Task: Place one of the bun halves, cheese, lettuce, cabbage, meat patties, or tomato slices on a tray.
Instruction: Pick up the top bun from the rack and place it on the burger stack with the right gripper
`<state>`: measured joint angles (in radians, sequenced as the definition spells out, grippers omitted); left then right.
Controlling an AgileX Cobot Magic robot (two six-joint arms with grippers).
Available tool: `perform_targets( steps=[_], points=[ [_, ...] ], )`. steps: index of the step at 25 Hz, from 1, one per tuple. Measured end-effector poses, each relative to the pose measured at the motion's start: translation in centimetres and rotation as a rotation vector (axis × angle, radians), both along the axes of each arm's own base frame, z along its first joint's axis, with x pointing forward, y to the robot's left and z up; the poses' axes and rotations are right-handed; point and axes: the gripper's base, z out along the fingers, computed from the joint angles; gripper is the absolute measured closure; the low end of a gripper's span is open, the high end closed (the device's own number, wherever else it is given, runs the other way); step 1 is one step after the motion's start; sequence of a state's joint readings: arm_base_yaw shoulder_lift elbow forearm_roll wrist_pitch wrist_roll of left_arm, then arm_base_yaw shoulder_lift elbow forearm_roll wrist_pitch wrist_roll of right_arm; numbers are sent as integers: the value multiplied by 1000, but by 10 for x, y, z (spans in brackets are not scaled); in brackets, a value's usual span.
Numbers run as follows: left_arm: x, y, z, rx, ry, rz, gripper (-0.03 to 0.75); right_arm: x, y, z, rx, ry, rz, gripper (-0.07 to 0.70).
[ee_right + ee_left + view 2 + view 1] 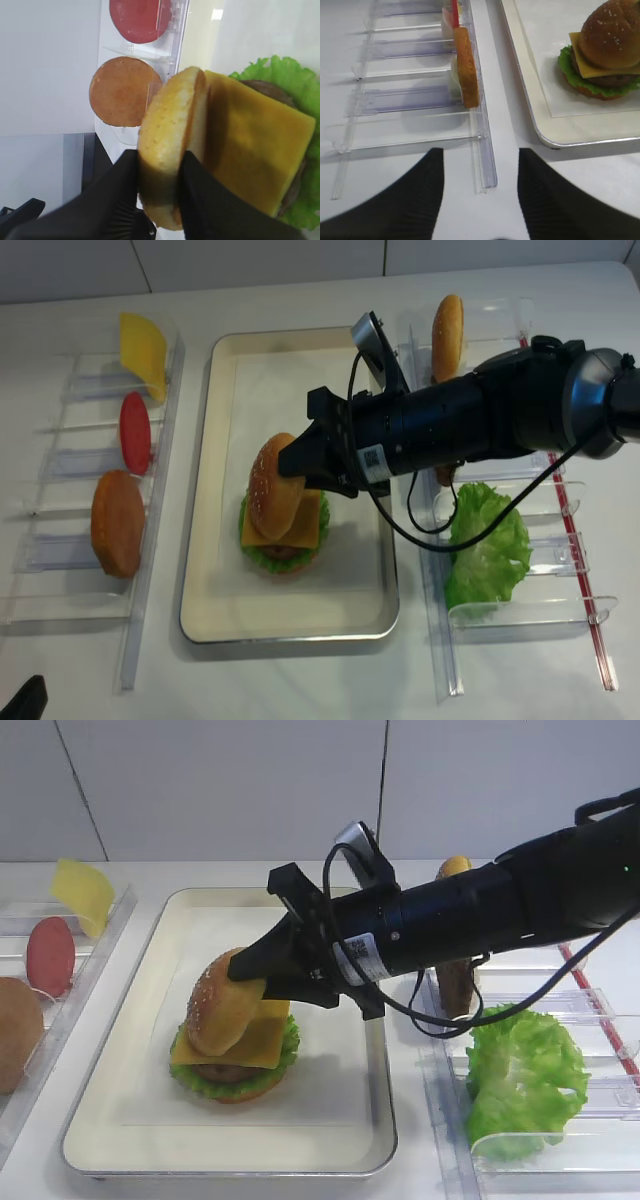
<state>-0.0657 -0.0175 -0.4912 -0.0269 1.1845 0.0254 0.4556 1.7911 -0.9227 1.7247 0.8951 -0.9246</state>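
Note:
On the paper-lined silver tray (330, 1120) stands a stack of bottom bun, meat patty (225, 1072), frilly lettuce (287, 1042) and a square yellow cheese (258, 1042) slice. My right gripper (250, 982) is shut on the rim of a sesame-speckled bun half (220, 1005), which tilts steeply over the stack with its low edge against the cheese. In the right wrist view both black fingers (115, 190) squeeze the bun half (167, 135) beside the cheese (250, 145). My left gripper (480, 152) hangs open over bare table near the tray's corner, with nothing between its fingers.
A clear rack on the left holds a cheese slice (82, 892), a tomato slice (50, 955) and a bun half (15, 1030). The right rack holds a big lettuce bunch (520, 1075), an upright bun half (452, 868) and a patty (458, 985).

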Motion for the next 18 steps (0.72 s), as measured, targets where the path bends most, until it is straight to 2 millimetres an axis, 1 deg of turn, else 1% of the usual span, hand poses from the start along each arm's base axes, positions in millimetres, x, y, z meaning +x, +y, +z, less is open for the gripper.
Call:
perform_targets(
  steps=[8, 14, 18],
  points=[
    [0, 0, 0, 0, 0, 0, 396, 0, 0, -1, -10, 13, 1, 395],
    [0, 0, 0, 0, 0, 0, 396, 0, 2, 4, 32, 9, 16, 397],
    [0, 0, 0, 0, 0, 0, 396, 0, 2, 2, 31, 12, 15, 397]
  ],
)
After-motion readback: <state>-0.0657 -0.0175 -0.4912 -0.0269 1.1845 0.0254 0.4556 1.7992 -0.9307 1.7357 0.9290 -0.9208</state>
